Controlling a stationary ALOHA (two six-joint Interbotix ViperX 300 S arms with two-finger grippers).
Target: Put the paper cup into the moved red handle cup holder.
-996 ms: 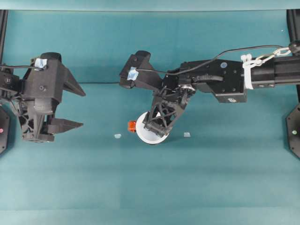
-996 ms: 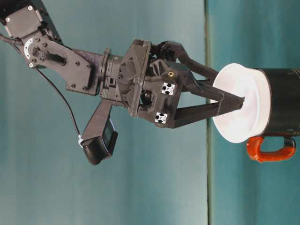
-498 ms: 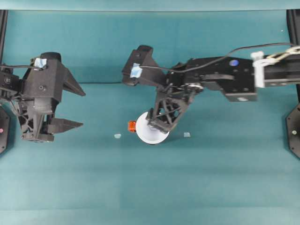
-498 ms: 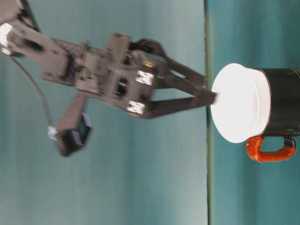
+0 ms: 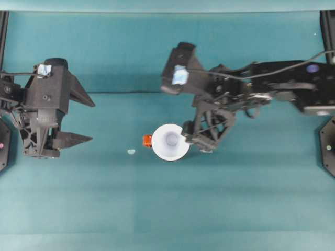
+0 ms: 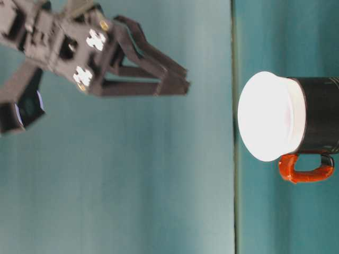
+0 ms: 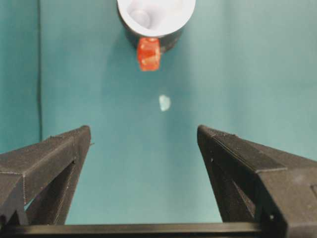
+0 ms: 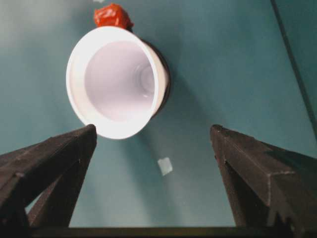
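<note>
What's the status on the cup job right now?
Both tools open: left parked aside, right clear of the cup. Paper cup seated in the black holder. Nothing in the way.

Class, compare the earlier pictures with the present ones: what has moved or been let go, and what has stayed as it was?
The right gripper has let go of the paper cup: its fingers were at the rim a second ago, and now it is open, lifted off and drawn back towards its own side. The cup stays seated in the red handle cup holder, which has not shifted. The left gripper stays open in the same place.
</note>
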